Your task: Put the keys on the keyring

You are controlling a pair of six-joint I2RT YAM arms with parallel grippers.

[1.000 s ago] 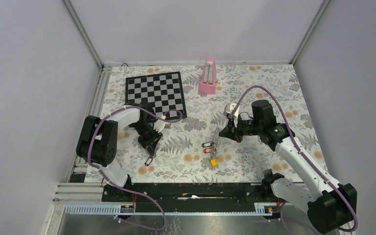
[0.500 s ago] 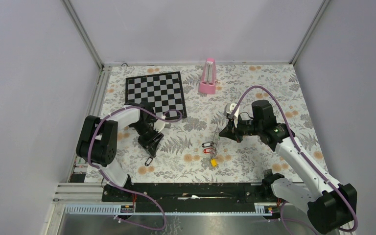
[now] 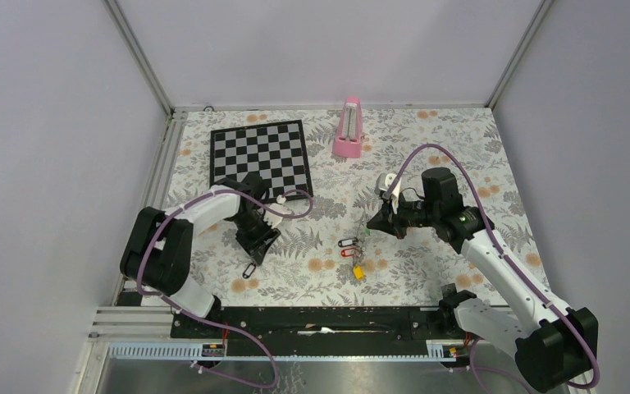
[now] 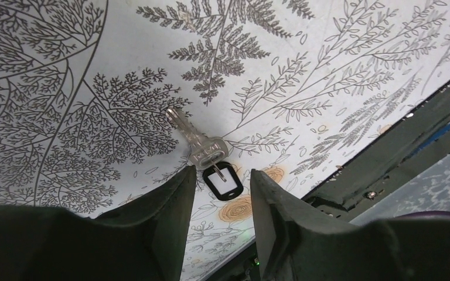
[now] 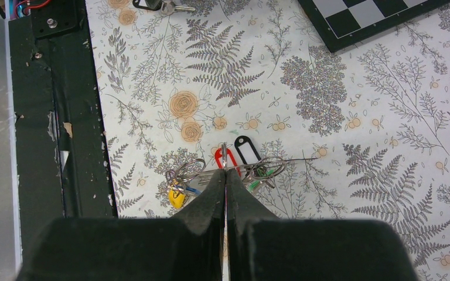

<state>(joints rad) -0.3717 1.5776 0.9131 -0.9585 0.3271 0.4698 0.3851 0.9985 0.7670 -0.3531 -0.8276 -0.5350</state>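
A loose key with a black tag (image 4: 222, 179) (image 3: 248, 270) lies flat on the floral table, its metal blade (image 4: 194, 139) pointing away from me. My left gripper (image 4: 222, 172) (image 3: 256, 239) hovers just over it, open, the tag showing between the fingers and nothing held. My right gripper (image 5: 225, 172) (image 3: 372, 221) is shut on the thin wire of the keyring (image 5: 281, 161), which rises between its fingertips. Below it, a bunch of keys hangs on the wire: red tag (image 5: 219, 157), black tag (image 5: 245, 146), yellow tag (image 5: 177, 198) (image 3: 358, 271), green tag (image 5: 254, 185).
A chessboard (image 3: 259, 153) lies at the back left and a pink metronome (image 3: 349, 129) stands at the back centre. The black mounting rail (image 3: 320, 320) runs along the near table edge, close to the left gripper's key.
The left gripper's jaws have spread wider over the black-tagged key, and the left arm's elbow has swung outward. The right arm and the key bunch have not moved.
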